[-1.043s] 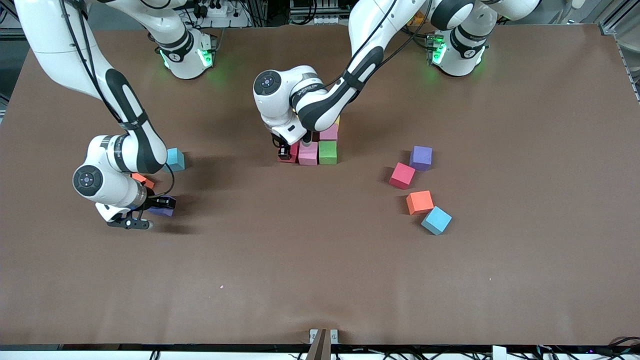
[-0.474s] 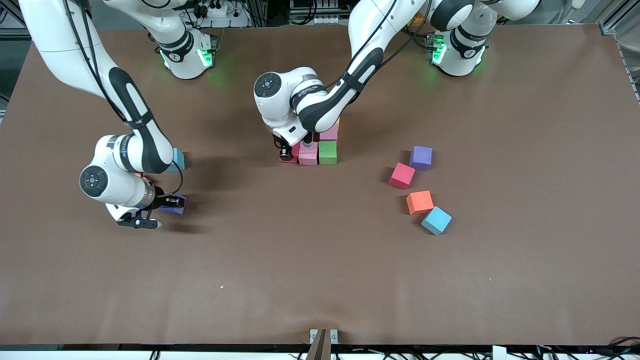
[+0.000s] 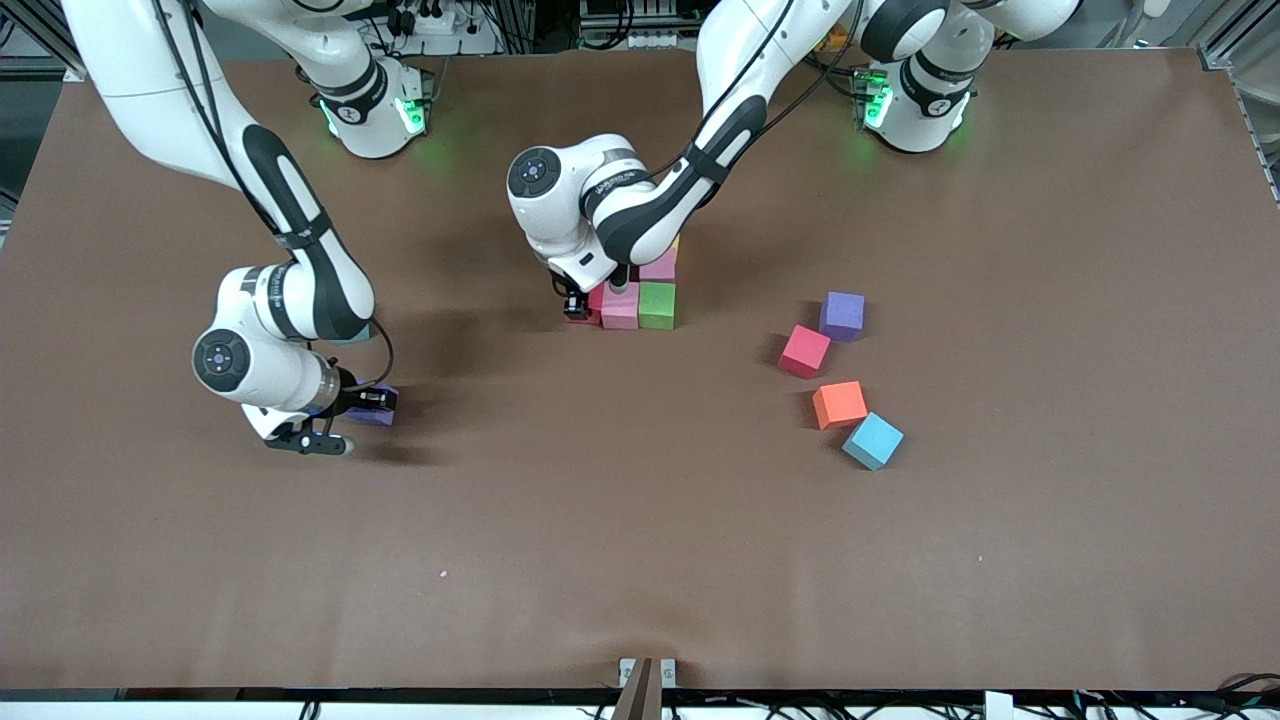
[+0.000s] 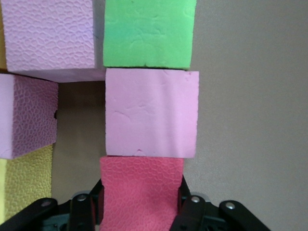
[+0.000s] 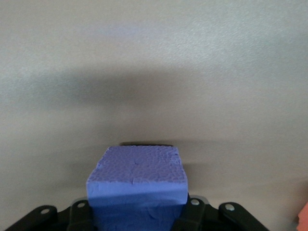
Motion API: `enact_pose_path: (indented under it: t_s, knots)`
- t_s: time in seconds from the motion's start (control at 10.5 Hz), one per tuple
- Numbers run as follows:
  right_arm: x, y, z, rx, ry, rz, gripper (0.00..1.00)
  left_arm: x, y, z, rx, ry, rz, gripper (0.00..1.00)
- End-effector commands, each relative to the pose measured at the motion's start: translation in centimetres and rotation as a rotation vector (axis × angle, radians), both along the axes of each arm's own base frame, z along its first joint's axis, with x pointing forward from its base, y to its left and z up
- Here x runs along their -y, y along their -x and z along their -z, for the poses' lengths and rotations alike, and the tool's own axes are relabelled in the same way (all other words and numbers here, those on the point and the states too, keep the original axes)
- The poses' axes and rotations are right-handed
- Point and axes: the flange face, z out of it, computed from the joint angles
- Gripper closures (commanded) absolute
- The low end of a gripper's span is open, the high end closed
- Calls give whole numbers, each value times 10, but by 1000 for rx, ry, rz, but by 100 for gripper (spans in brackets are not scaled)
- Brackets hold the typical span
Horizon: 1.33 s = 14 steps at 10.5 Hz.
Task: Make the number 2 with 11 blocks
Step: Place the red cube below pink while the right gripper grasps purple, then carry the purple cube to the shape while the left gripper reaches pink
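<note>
You are partway through the figure. The left gripper is down at the cluster in mid-table, its jaws closed on a red block that sits flush against a pink block, with the green block next in that row. Two more pink blocks and a yellow one show beside them in the left wrist view; the rest of the cluster is hidden under the arm. This step looks like seating the red block at the row's end. Your next move there calls for opening the jaws without dragging the block, then lifting straight up so the neighbours are not nudged.

The right gripper is over bare table toward the right arm's end, jaws clamped on a purple block that is being slid along the table. It looks bound for the cluster, so keep it clear of the left arm until that one has left.

Loose blocks lie toward the left arm's end: purple, red, orange, and a light-blue cube you should leave alone.
</note>
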Motion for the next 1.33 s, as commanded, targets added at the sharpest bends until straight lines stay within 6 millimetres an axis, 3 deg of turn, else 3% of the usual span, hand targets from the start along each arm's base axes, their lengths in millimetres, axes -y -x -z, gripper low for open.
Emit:
enact_pose_path:
  t_s: [0.0,0.28,0.47,0.76,0.95,1.23]
  knots:
    - [-1,3,-9,-6,-12,19,68,2,-3,-6,16,-14,11,0]
    - [-28,8,-18,-25,-12,-27,68,2,-5,-26,16,-11,14,0]
    - [-70,15,-26,-50,4,-4,68,-1,-6,-57,16,-21,29,0]
    - [-150,31,-37,-38,25,43,68,-23,-34,-117,28,0,117,0]
    - [-200,42,-44,-41,-31,81,68,-47,-41,-133,-12,-54,273,0]
    - [-239,56,-47,-47,-73,61,68,-108,-71,-156,-46,-81,464,0]
